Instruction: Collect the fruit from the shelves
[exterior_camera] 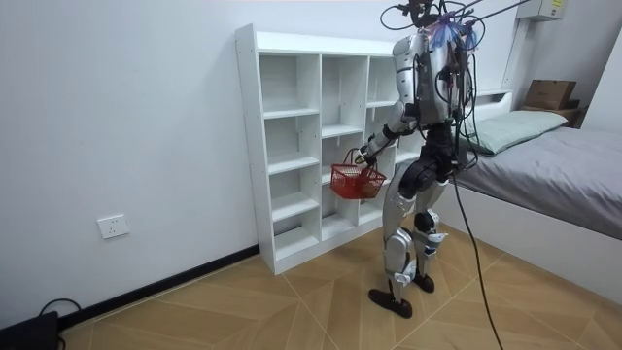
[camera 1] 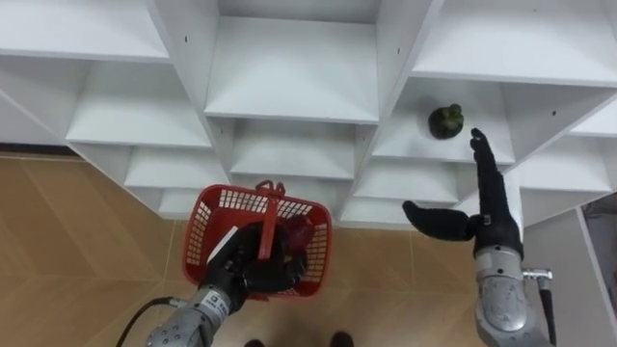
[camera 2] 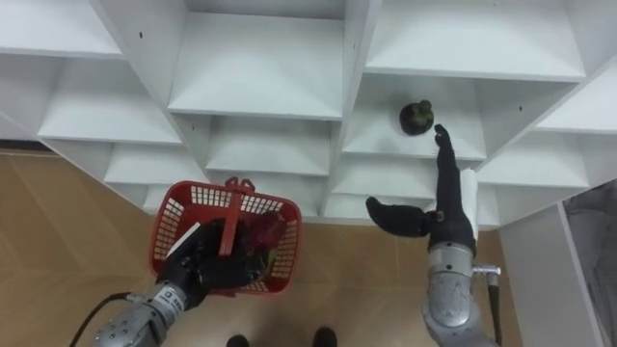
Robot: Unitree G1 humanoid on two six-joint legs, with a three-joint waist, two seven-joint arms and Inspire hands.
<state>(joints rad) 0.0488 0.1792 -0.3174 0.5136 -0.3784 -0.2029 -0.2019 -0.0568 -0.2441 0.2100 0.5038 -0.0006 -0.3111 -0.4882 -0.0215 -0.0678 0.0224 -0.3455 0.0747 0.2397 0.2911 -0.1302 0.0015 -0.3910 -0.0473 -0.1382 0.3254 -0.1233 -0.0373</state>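
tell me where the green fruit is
In the left eye view the dark green fruit sits on a right-side closet shelf, just up-left of the raised right robot hand.

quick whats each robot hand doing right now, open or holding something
Left robot hand: shut on the handle of the red basket.
Right robot hand: open, fingers straight, raised near the dark green fruit on the shelf.

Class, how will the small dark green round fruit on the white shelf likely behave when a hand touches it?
The small dark green round fruit looks rounded, so a nudge from the right hand would probably roll it along the flat white shelf. Its compact shape suggests it stays rigid when grasped. Being small, it is probably light.
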